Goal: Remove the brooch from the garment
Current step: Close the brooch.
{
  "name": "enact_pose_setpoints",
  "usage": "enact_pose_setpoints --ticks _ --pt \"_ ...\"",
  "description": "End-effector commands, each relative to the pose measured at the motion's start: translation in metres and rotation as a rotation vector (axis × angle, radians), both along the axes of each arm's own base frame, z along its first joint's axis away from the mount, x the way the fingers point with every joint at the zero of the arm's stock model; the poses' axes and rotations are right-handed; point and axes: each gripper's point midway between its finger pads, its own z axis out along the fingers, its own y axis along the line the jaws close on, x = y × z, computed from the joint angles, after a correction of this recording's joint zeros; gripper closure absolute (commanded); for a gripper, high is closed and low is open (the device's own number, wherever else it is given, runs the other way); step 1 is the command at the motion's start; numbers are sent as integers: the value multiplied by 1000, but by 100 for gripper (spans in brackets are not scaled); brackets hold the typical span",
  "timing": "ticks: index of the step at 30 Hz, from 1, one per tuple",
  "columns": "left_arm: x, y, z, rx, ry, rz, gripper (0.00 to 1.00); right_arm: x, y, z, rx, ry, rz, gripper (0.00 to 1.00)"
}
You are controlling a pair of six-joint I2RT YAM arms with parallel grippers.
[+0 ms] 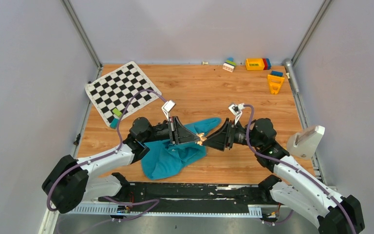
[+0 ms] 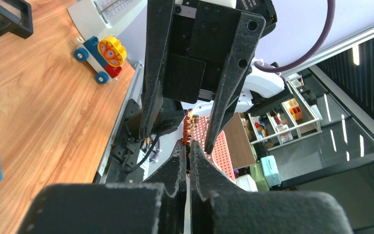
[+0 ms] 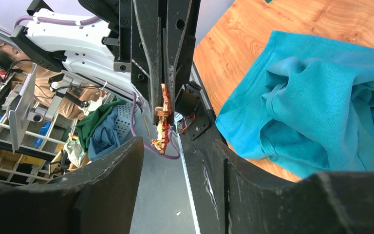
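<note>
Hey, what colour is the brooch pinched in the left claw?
Coppery orange with gold glints; the brooch shows best in the right wrist view.

You see the coppery brooch (image 3: 162, 122) pinched in the left pincer (image 1: 198, 140), clear of the crumpled teal garment (image 1: 173, 157) on the desk (image 1: 199, 92).

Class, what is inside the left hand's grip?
A small coppery brooch, pinched between the shut fingers of the left hand, hanging free of the garment. Its pinched part is hidden by the fingers.
</note>
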Motion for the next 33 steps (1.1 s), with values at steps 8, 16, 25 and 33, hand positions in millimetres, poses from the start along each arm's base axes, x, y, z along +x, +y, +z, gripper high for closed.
enact_pose_setpoints --ticks 8,16,25,33 --pt "-6 -7 17 -48 -66 -24 100 2 3 29 59 -67 5 58" --pt "-9 -9 18 -50 -80 -34 100 0 4 28 57 -58 19 60" --pt "-7 -8 20 -54 -67 -21 100 -6 1 31 62 -83 33 50" --pt "-6 -10 21 -55 -66 -23 100 -9 -1 33 70 -105 36 46"
